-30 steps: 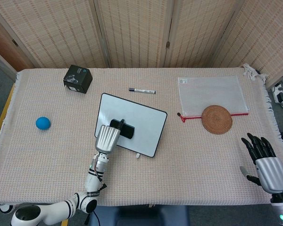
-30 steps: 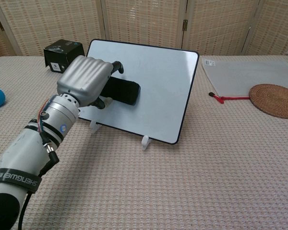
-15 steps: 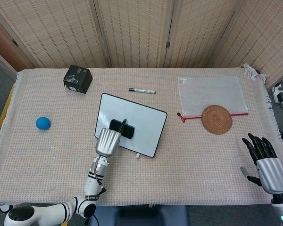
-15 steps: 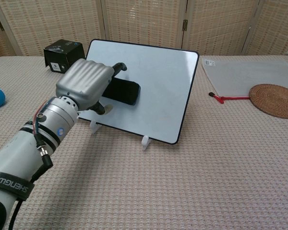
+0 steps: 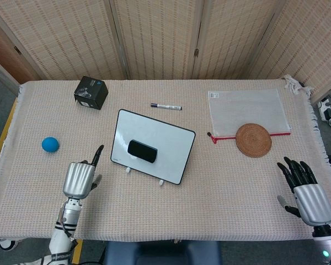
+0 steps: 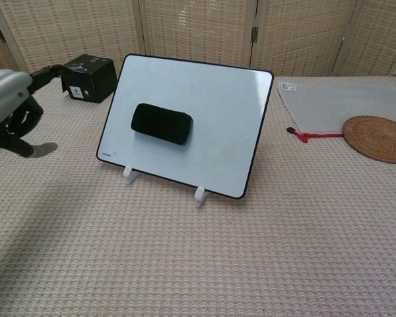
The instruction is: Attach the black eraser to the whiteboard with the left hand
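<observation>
Nearest, the left hand [image 5: 80, 178] hovers over the counter [image 5: 171, 215] left of the whiteboard, holding nothing, one finger extended and the rest curled. The right hand [image 5: 302, 187] hovers at the near right, fingers spread and empty. Beyond, the black eraser [image 6: 162, 123] sticks to the tilted whiteboard [image 6: 211, 112]. Farther back lies a marker [image 5: 166, 106].

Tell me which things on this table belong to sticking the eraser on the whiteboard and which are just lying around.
Part of the job:
black eraser, sitting on the board
whiteboard, propped on its feet
left hand, off the board, holding nothing

Just lying about:
marker pen
black box
blue ball
clear zip pouch
woven coaster
</observation>
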You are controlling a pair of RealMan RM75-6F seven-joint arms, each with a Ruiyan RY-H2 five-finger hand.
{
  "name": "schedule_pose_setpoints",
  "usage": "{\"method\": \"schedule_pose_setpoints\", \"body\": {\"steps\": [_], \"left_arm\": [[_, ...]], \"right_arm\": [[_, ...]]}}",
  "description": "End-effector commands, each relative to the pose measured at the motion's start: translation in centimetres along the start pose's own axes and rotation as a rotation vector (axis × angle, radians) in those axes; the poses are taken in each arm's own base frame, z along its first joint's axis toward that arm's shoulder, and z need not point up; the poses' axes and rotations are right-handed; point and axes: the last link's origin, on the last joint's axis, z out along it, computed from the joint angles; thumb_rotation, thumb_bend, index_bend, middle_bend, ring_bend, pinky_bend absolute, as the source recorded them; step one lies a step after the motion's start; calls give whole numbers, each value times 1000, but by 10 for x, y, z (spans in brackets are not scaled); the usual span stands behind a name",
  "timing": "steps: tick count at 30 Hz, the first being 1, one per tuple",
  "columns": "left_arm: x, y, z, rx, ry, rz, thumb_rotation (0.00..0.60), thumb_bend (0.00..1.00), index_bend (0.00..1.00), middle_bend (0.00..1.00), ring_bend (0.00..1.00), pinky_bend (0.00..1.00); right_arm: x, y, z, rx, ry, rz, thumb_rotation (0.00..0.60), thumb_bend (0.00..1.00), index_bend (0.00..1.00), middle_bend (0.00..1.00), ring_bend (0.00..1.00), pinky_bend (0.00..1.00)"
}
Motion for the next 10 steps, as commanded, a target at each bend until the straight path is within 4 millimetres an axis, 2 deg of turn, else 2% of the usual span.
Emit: {"method": "schedule_pose_setpoints", "body": {"steps": [1,2,5,6,10], "left_arm": [[22,-68,-79,120,-88,-92,600,283,85,235,188,278],[24,-83,-95,162,-65,-84,600,278,81,156,106,170],[23,-103,-130,244,-18,-77,600,257,64,68,13,22],[23,-109,-141,272,0,-80,600,255,59,56,5,8],[29,-111,-156,275,40,-42,600,248,18,24,0,0]], "right_arm": [[-4,-3,5,1,-15,-9,600,324,0,0,0,0],[-6,-4,7,2,-21,-13,600,324,0,0,0,0],[-9,-6,11,4,-33,-20,600,325,0,0,0,0],[-10,-7,13,4,-38,-19,600,324,0,0,0,0],[-12,-10,20,21,-49,-23,600,324,0,0,0,0]]}}
